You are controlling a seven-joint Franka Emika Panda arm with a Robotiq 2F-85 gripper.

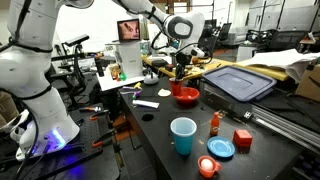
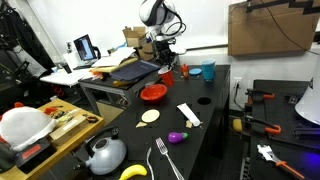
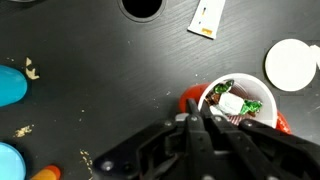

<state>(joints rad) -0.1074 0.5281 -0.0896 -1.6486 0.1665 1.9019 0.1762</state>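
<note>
Bowl [image 1: 185, 96], red and upright, stands on the black table [image 1: 150, 145], about midway along it, and shows in both exterior views. In the wrist view a red cup's inside looks pale and holds a few wrapped pieces [image 3: 238, 100], green and white. The hand [image 1: 181, 77] holds the cup by its rim. As far as the wrist view shows, it sits nearer the rim than the middle. Its fingers [image 3: 186, 128] are nearly together. The cup's thin wall is between them.

Judged from this, the step in hand is a grasp of the cup with the hand closed on its rim, not a hover. A reach for the wrapped pieces would call for the fingers to part first. The hand would also need to shift toward the cup's middle, so that the tips come down inside the rim rather than on it.

Just beside the bowl lies a white disc [image 3: 290, 65]. A white tube [image 3: 206, 17] and a round hole [image 3: 143, 8] in the table lie a little further off. Well apart, toward the table's near end in an exterior view, are a blue cup [image 1: 183, 135], a small orange bottle [image 1: 215, 124], a blue lid [image 1: 221, 148] and a red block [image 1: 243, 138].
</note>
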